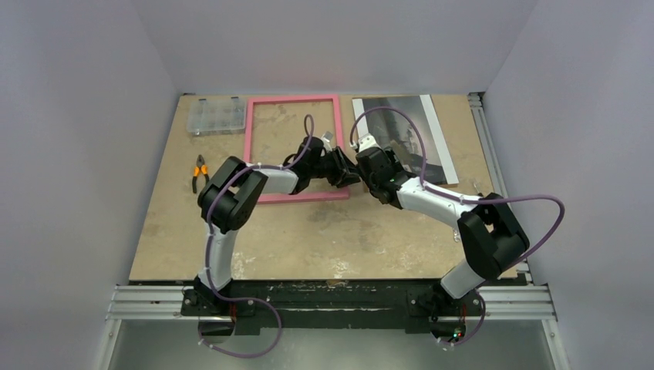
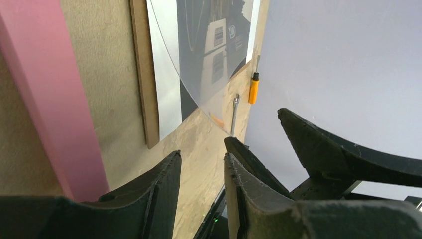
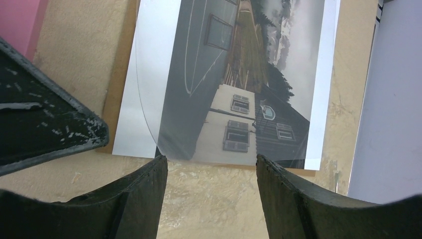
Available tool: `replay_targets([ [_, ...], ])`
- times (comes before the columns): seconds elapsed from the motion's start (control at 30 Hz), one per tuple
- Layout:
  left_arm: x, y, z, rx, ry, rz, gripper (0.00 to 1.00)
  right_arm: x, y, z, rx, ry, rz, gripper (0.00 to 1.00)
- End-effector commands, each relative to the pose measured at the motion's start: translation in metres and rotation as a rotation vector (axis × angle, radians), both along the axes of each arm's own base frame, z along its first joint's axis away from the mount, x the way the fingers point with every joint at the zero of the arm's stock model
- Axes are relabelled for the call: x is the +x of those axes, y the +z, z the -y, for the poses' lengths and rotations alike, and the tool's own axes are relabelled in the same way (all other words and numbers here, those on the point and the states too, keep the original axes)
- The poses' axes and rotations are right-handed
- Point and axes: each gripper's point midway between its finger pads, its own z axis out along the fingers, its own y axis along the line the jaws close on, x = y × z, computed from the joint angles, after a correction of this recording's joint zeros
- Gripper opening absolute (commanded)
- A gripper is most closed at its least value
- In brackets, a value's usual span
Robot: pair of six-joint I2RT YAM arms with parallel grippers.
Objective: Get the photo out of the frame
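While empty, left gripper part-open and right gripper wide, ease the clear sheet off the photo, upper right overhead.

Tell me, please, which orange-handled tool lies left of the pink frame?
The pliers, just nearer the arms than the clear compartment box; the orange-handled screwdriver lies far right, beyond the photo.

Soft, even light, faint shadows; near fingers blur in wrist views.

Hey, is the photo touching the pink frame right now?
Apart. The left wrist view shows a strip of bare table between the frame and the photo.
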Motion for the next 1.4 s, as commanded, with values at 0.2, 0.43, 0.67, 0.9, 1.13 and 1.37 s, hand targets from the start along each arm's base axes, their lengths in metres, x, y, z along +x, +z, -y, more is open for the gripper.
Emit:
replay_targets([
  [0.2, 0.016, 0.01, 0.026, -0.143, 0.061, -0.163, 0.49, 0.008, 0.015, 0.007, 0.052, -0.049, 0.073, 0.63],
  [0.43, 0.018, 0.007, 0.044, -0.19, 0.075, -0.266, 0.49, 0.008, 0.017, 0.007, 0.053, -0.051, 0.081, 0.63],
  [0.67, 0.012, -0.004, 0.057, -0.221, 0.085, -0.373, 0.46, 0.008, 0.019, 0.007, 0.064, -0.055, 0.09, 0.63],
  [0.9, 0.014, -0.003, 0.067, -0.236, 0.071, -0.364, 0.36, 0.006, 0.021, 0.007, 0.08, -0.056, 0.094, 0.63],
  [1.13, 0.014, 0.007, 0.075, -0.254, 0.035, -0.311, 0.14, 0.002, 0.024, 0.006, 0.116, -0.073, 0.083, 0.65],
  [1.37, 0.014, 0.01, 0.073, -0.249, 0.025, -0.296, 0.02, -0.035, 0.055, 0.022, 0.293, -0.218, 0.079, 0.72],
])
